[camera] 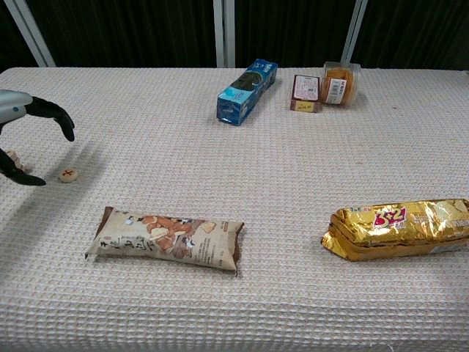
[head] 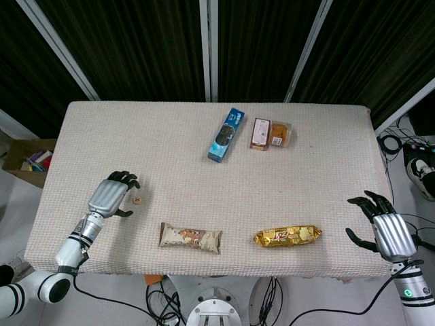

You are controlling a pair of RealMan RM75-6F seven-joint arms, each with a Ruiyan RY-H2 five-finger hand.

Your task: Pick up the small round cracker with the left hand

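The small round cracker point(head: 137, 200) point(camera: 69, 174) lies flat on the woven table cover near the left side, a dark cross mark on its top. My left hand point(head: 112, 194) point(camera: 29, 125) hovers just to its left with fingers spread and curved downward, holding nothing; its fingertips point(camera: 67, 130) hang above and beside the cracker without touching it. My right hand point(head: 380, 224) hovers open at the table's right front edge, far from the cracker, and the chest view does not show it.
A brown snack bar point(head: 190, 238) point(camera: 165, 238) lies in front of the cracker. A gold packet point(head: 288, 236) point(camera: 399, 227) sits front right. A blue cookie box point(head: 226, 134) point(camera: 247, 92) and a clear pastry tub point(head: 270, 133) point(camera: 328, 86) lie at the back.
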